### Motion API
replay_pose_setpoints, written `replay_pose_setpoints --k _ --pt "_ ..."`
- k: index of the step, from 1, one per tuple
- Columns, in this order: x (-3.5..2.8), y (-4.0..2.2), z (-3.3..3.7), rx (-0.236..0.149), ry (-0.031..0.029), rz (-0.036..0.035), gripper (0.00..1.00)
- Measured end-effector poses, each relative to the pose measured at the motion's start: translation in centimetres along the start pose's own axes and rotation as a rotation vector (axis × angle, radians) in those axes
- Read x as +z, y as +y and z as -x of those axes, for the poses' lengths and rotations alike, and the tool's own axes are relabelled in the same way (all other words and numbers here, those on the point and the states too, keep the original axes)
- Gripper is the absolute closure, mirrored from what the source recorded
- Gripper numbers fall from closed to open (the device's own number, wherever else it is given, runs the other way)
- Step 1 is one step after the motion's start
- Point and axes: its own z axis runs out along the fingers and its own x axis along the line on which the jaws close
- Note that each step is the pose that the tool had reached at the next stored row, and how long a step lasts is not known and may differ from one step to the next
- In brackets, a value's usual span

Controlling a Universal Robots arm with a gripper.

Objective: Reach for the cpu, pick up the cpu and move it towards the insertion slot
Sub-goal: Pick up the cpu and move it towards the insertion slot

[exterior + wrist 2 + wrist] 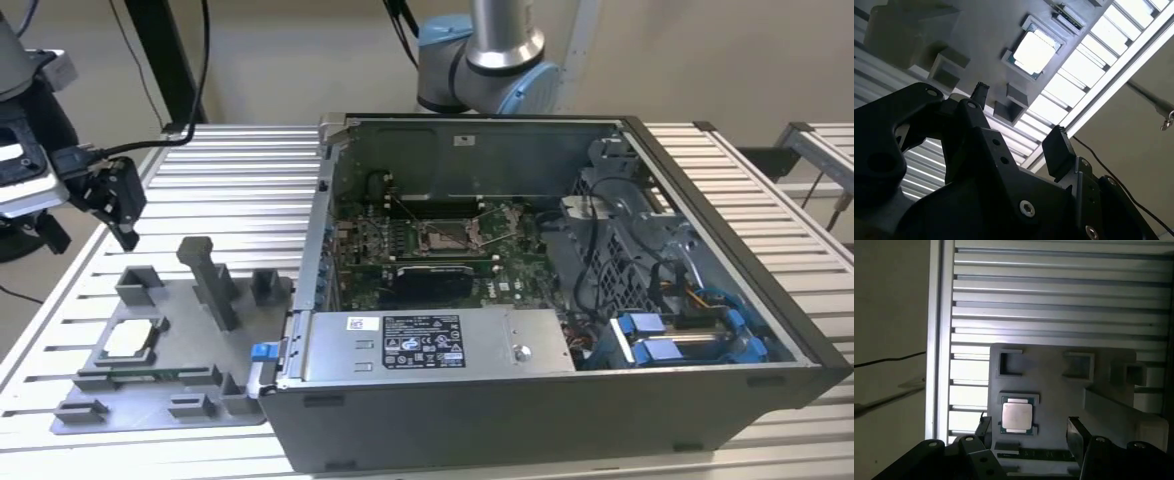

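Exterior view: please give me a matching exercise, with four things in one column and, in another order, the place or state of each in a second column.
Things
1. cpu
2. insertion slot
3. gripper
4. computer case

Places or states
A. on the motherboard, inside the case
B. lying open on the slatted table
C. in a recess of the grey fixture, at the exterior view's left
D. raised, apart from the cpu, jaws open and empty

Pairs: 1-C, 2-A, 3-D, 4-B
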Motion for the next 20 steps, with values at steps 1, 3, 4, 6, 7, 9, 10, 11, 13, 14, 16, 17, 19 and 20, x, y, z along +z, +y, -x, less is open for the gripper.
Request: replay_pose_setpoints --k 1,3,4,6,7,9,10,11,13,14,16,17,19,20 --pt "0.07 0.0 0.0 0.0 0.0 0.0 0.0" --pt "0.2 -0.01 0.01 0.0 -0.0001 0.0 0.0" --pt "0.26 -0.02 0.01 0.0 0.0 0.0 0.0" --pt "0.39 -0.02 0.01 0.0 -0.0001 0.0 0.0" --pt "0.46 -0.03 0.01 0.0 -0.0001 0.0 0.0" --pt "0.6 -0.03 0.0 0.0 -0.0001 0.0001 0.0" --pt "0.66 -0.03 0.0 0.0 -0.0001 0.0001 0.0" --pt "0.73 -0.03 0.0 0.0 0.0 0.0 0.0" --pt "0.87 -0.12 0.0 0.0 0.0001 -0.0001 0.0" --pt "0.94 -0.19 0.0 0.0 0.0001 0.0 0.0" --pt "1.09 -0.35 -0.01 0.0 0.0 0.0 0.0" --pt "1.16 -0.45 -0.01 0.0 0.0001 0.0 0.0" --pt "1.32 -0.63 -0.01 0.0 0.0 0.0 0.0" --pt "1.4 -0.72 -0.02 0.0 0.0 0.0 0.0"
